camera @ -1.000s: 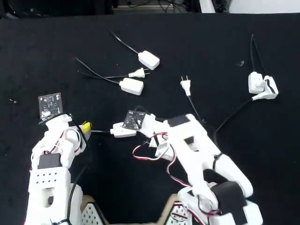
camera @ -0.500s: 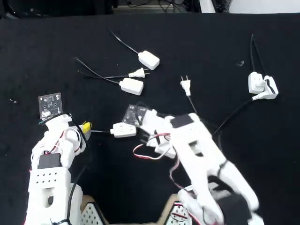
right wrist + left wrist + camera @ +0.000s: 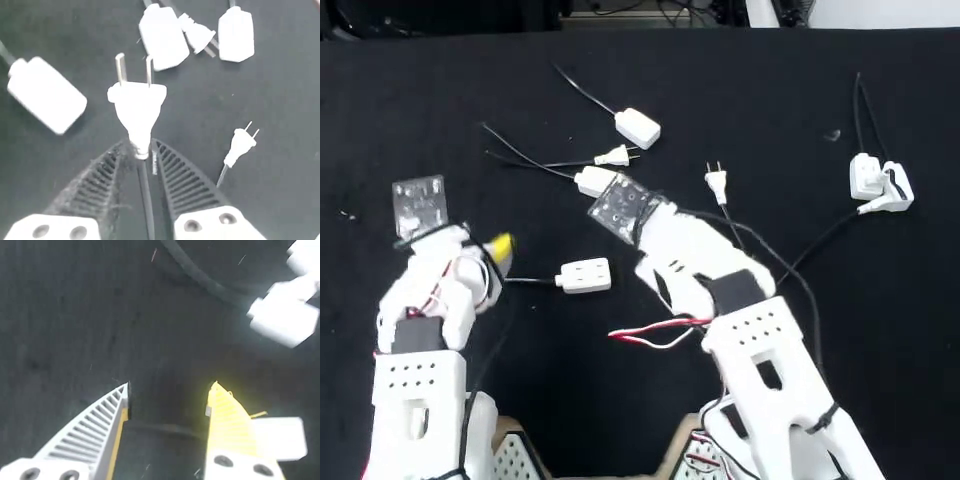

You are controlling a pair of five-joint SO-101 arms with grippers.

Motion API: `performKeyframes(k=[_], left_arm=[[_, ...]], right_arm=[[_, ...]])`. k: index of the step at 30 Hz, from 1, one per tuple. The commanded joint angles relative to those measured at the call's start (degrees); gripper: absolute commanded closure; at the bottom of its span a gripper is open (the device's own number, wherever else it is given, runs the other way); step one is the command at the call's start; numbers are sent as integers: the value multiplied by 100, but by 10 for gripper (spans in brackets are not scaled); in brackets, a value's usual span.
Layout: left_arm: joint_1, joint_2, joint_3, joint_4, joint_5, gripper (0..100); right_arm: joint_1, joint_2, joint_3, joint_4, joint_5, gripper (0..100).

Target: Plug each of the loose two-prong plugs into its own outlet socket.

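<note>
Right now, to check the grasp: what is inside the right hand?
A plug, pinched at its neck, prongs free. Its cable runs back between the fingers; the rest is hidden.

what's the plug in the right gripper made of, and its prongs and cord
Plug: white moulded plastic by the look, smooth with a soft sheen. Prongs: bare metal, flat, grey and shiny. Cord: black and matte, probably a rubber or vinyl sheath; the look leaves that open.
</note>
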Motion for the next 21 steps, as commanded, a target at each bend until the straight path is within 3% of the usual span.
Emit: performKeyframes(k=[1,6,10,14,21], left_arm=[[286,-53,-1138,53,607,742],[998,-53,-1358,53,1240,741],[1613,-62,-1411,44,1231,743],[1798,-255,-1358,53,1213,743],[1780,-1081,-426,35,237,743]], right_arm=[[-352,22,84,-897,-774,988],[-800,505,-31,-1327,-1662,988],[-1152,1112,-224,-1345,-1767,988],[-1345,1534,-409,-1354,-1767,988],[-1345,1393,-576,-1116,-2022,988]])
